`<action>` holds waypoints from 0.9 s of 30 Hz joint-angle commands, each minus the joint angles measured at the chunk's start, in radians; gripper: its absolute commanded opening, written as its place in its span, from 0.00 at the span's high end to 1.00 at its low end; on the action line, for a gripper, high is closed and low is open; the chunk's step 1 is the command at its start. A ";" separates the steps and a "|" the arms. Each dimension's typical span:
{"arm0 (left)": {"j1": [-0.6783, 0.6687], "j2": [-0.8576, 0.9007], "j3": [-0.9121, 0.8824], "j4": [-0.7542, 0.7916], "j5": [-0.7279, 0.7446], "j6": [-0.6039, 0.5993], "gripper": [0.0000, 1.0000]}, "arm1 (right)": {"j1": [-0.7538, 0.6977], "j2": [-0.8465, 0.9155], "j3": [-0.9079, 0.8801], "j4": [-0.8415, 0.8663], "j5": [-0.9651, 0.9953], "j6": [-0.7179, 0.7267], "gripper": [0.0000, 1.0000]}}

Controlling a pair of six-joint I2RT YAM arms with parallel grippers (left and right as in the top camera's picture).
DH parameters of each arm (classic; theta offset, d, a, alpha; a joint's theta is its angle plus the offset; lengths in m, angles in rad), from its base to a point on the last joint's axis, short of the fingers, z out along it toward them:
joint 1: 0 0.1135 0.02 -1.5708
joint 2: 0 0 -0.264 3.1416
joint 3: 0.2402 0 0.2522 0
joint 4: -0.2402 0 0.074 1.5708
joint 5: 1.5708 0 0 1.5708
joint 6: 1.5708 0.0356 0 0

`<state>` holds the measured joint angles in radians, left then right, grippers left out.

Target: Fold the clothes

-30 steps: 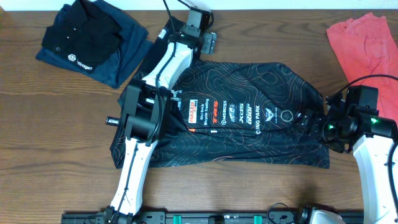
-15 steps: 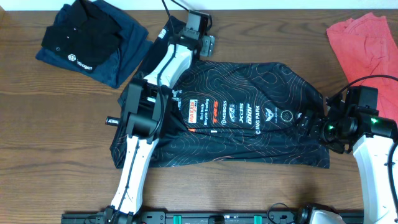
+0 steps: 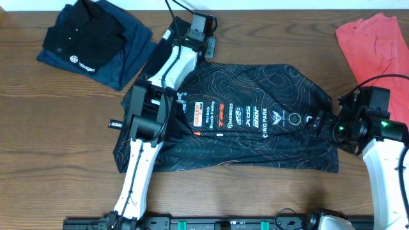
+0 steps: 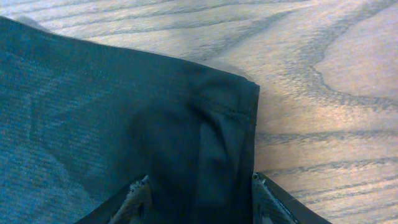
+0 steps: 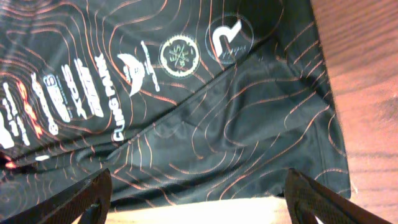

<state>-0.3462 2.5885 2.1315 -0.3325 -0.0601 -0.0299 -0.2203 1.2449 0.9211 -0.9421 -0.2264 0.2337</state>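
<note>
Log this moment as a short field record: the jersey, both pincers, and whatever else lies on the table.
jersey: black jersey, spread flat on the wooden table, logos up, not yet folded
left pincer: left pincer at a hemmed corner on the jersey's far edge, jaws apart with fabric between them
right pincer: right pincer over the jersey's right end, jaws wide, holding nothing
other items: black polo on a navy garment, far left; coral-red garment, far right
</note>
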 commanded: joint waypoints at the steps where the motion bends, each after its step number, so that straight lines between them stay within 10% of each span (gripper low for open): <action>1: 0.014 0.023 0.019 0.002 -0.012 -0.039 0.51 | 0.014 -0.009 0.013 0.011 0.021 0.013 0.14; 13: 0.028 0.023 0.018 -0.002 -0.012 -0.061 0.85 | 0.014 -0.008 0.013 0.167 0.142 0.081 0.21; 27: 0.028 0.023 0.017 -0.051 -0.012 -0.061 0.87 | -0.001 0.310 0.038 0.541 0.161 0.083 0.22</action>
<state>-0.3225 2.5900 2.1376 -0.3584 -0.0605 -0.0822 -0.2222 1.4811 0.9298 -0.4191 -0.0521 0.3141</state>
